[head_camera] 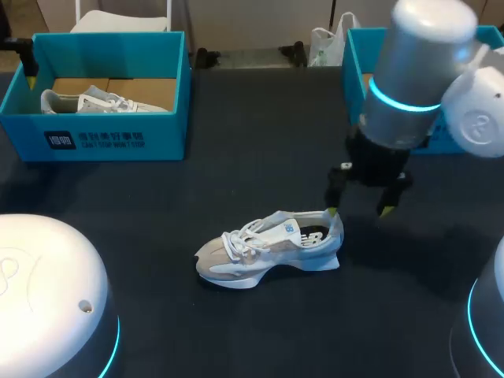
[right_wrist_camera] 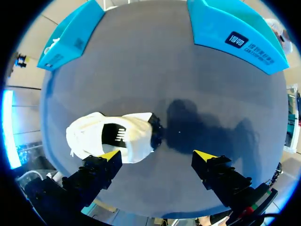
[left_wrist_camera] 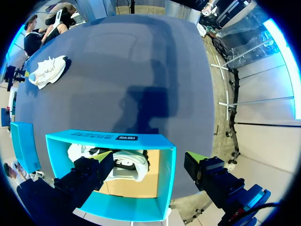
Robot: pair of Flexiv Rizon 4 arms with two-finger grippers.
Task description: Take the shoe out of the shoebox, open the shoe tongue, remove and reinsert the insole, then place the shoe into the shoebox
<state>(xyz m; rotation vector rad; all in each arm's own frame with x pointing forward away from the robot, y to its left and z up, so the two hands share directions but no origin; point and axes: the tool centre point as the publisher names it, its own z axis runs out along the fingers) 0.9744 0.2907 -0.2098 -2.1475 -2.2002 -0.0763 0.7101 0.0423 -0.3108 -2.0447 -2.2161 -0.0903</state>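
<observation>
At the left, the teal shoebox (head_camera: 110, 142) held a white sneaker (head_camera: 102, 101). The left gripper (left_wrist_camera: 148, 159) hung over the box's rim, jaws apart, holding nothing. In the middle, the beige running shoe (head_camera: 268, 248) stood on the dark table (head_camera: 236, 331), outside both boxes. The right gripper (head_camera: 358, 212) hovered at its heel, jaws apart and empty. Behind it stood a second shoebox (head_camera: 356, 55).

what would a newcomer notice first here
A pale sneaker stands alone on its sole in the middle of the dark table, with the right gripper hanging open at its heel end. Next comes the bright teal shoebox at the far left, with a second sneaker inside it.
</observation>
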